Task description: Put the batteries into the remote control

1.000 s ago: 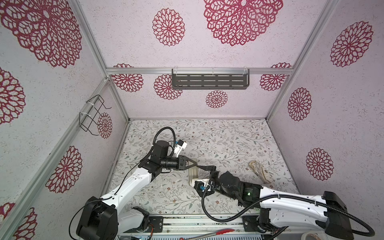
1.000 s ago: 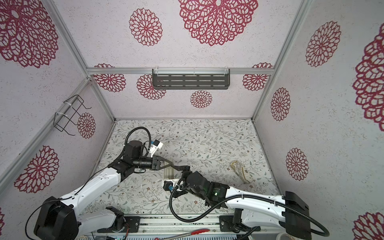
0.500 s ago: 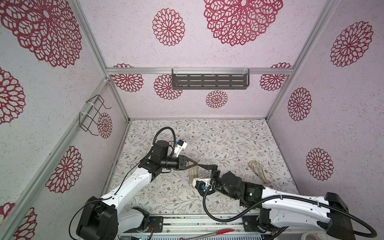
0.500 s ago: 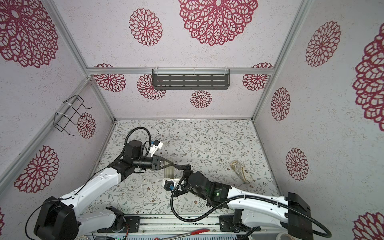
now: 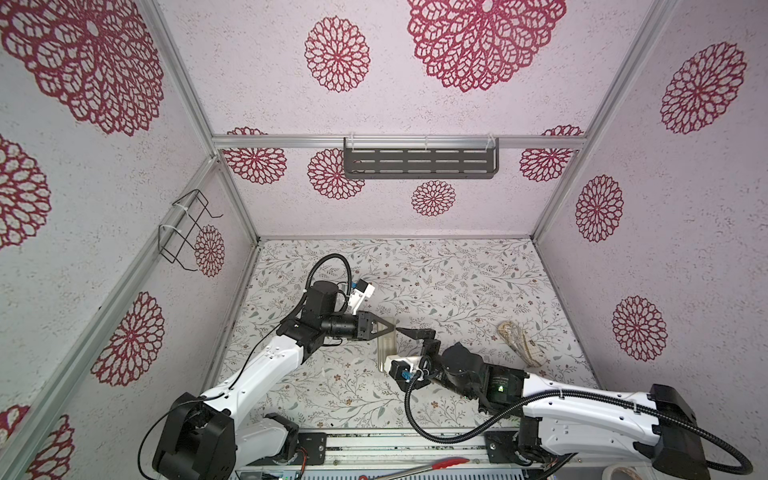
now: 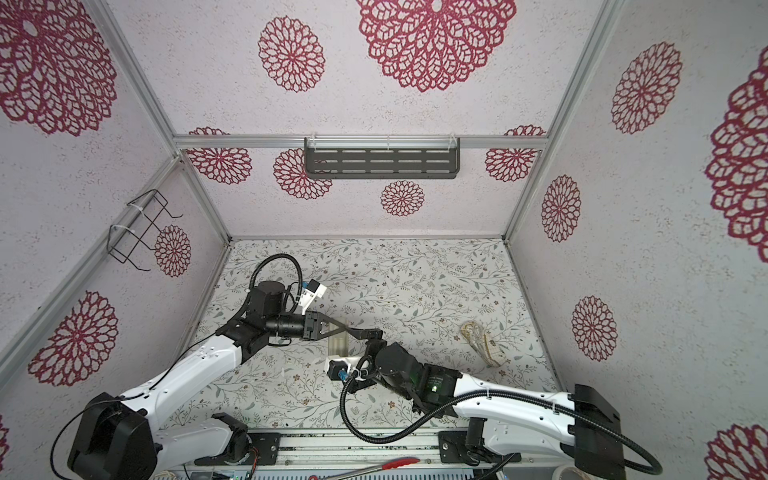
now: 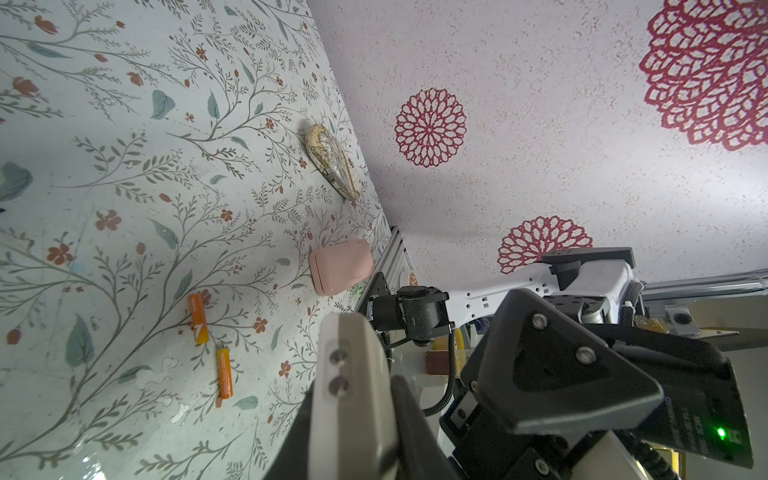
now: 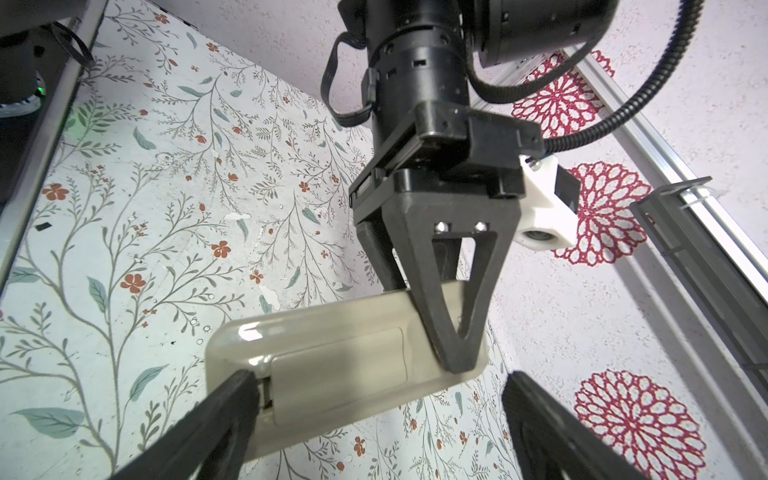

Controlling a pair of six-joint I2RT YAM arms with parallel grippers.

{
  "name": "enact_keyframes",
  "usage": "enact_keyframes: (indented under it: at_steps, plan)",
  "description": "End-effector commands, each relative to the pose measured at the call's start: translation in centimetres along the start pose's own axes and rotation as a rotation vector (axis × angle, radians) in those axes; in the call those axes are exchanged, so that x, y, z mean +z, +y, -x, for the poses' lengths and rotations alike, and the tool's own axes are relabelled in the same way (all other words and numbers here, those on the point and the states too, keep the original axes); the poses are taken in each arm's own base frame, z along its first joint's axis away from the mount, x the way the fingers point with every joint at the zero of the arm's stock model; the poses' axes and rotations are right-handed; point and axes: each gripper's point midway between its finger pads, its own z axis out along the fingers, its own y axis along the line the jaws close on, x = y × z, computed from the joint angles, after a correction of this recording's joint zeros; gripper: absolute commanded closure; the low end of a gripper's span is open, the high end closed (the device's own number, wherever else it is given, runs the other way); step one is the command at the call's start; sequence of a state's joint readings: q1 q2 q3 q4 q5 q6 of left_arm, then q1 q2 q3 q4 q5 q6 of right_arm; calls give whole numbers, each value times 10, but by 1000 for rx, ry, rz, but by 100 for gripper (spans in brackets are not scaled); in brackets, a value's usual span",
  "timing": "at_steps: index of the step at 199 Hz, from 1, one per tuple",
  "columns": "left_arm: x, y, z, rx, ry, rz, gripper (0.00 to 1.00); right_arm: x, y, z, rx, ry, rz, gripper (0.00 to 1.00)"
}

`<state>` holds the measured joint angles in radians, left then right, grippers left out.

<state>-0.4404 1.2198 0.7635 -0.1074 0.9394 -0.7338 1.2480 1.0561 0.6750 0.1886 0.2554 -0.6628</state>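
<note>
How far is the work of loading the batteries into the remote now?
Done: the left gripper grips the slim greyish-beige remote control. In hand: the open right gripper is at the closed battery cover's edge. Left: opening it and inserting the two small orange cylindrical batteries, which lie on the floral tabletop.

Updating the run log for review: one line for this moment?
left gripper: shut on remote control | right gripper: open, finger at battery cover edge | batteries: loose on table

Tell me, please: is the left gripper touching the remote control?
Touching. The right wrist view shows the left gripper shut on the remote control: its jaws clamp the remote from both faces near one end, with no gap.
</note>
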Motion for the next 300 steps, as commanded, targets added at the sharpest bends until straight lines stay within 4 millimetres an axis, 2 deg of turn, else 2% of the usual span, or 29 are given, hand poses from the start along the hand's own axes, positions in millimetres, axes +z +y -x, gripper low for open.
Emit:
enact_keyframes:
  at_steps: [1, 68, 300]
  plan:
    - [0, -10, -3, 26, 10, -36, 100, 3, -11, 5, -11, -1, -44, 4]
    - [2, -10, -4, 21, 16, -43, 100, 5, -11, -1, -22, 26, -58, 5]
    - [5, -1, -7, -6, 15, -11, 100, -4, -24, 9, -19, -20, -107, 5]
